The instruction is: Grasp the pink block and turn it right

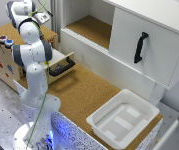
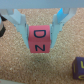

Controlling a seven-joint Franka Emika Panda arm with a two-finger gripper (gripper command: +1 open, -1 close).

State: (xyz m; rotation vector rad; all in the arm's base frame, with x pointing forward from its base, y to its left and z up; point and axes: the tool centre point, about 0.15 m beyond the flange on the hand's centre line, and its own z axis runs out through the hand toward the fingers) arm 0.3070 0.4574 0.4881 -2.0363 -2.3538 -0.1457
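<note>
In the wrist view the pink block [image 2: 39, 39], with dark letters on its face, sits between my gripper's [image 2: 40, 36] two pale fingers. One finger [image 2: 21, 31] presses one side and the other finger [image 2: 58, 22] presses the opposite side. The jaws stand closed against the block over the cork surface [image 2: 30, 67]. In the exterior view the arm [image 1: 33, 60] stands at the left. The gripper and the pink block are hidden there behind the arm.
A dark purple block [image 2: 79, 65] lies on the cork close to the pink one. A white bin [image 1: 124, 117] stands on the cork table at the exterior view's right. An open drawer with a black handle [image 1: 61, 67] and a white cabinet door handle [image 1: 140, 47] are near.
</note>
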